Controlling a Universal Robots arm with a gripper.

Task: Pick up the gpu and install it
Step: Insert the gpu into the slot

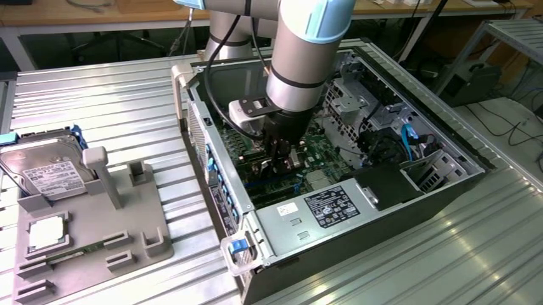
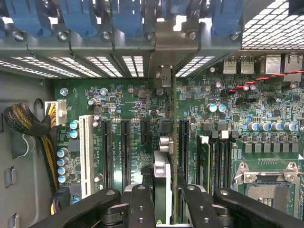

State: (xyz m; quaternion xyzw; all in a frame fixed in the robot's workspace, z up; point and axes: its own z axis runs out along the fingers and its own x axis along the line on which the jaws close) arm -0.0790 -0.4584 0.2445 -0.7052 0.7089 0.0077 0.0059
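Note:
The gpu (image 2: 165,142) shows edge-on in the wrist view, a thin dark card standing upright over the green motherboard (image 2: 123,95). It sits between two black expansion slots (image 2: 126,147). Its far end reaches the rear slot openings of the case under the blue latches (image 2: 126,16). My gripper (image 2: 164,204) is shut on the card, with one black finger (image 2: 141,204) on either side of it. In the exterior view the gripper (image 1: 284,162) is down inside the open computer case (image 1: 212,152), above the motherboard. Whether the card's edge is seated in a slot I cannot tell.
A grey fixture (image 1: 110,222) at the exterior view's left holds a silver hard drive (image 1: 47,171), a processor (image 1: 47,232) and a green memory stick (image 1: 63,257). Inside the case are the power supply (image 1: 335,206), drive cage (image 1: 357,101), a cable bundle (image 2: 23,121) and the processor socket (image 2: 266,190).

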